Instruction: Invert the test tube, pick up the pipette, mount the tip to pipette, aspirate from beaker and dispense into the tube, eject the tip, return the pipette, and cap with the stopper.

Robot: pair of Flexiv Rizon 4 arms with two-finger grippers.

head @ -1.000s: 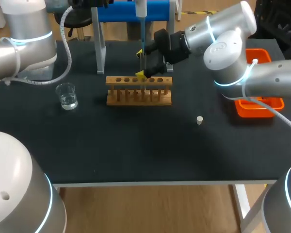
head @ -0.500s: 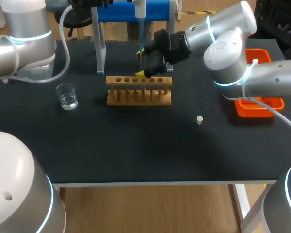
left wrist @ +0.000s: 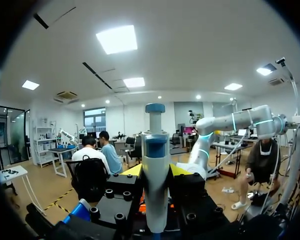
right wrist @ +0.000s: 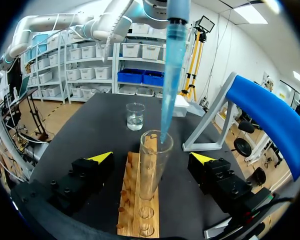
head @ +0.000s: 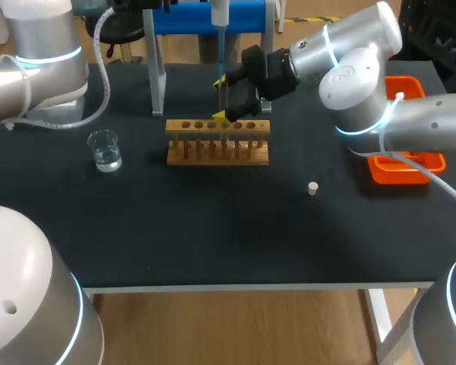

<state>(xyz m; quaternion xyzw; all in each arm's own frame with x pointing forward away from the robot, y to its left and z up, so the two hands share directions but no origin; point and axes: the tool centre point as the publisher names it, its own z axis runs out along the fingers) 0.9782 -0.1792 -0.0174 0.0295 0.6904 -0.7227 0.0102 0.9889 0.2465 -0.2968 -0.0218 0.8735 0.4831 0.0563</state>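
While the pipette (head: 221, 14) is hanging over the rack (head: 217, 141) near the tabletop's (head: 213, 228) back edge, my left pincer (left wrist: 156, 170) is pinching it. My right pincer (right wrist: 151, 157) is standing spread around the racked test tube (right wrist: 151, 175), untouched, the tip (right wrist: 169, 75) dipping into its mouth.

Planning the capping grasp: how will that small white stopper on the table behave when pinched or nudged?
The stopper looks small and stubby, so it is probably light and easily knocked aside by a glancing touch. It seems to stand on end; if tipped, its round body would likely roll across the black table.
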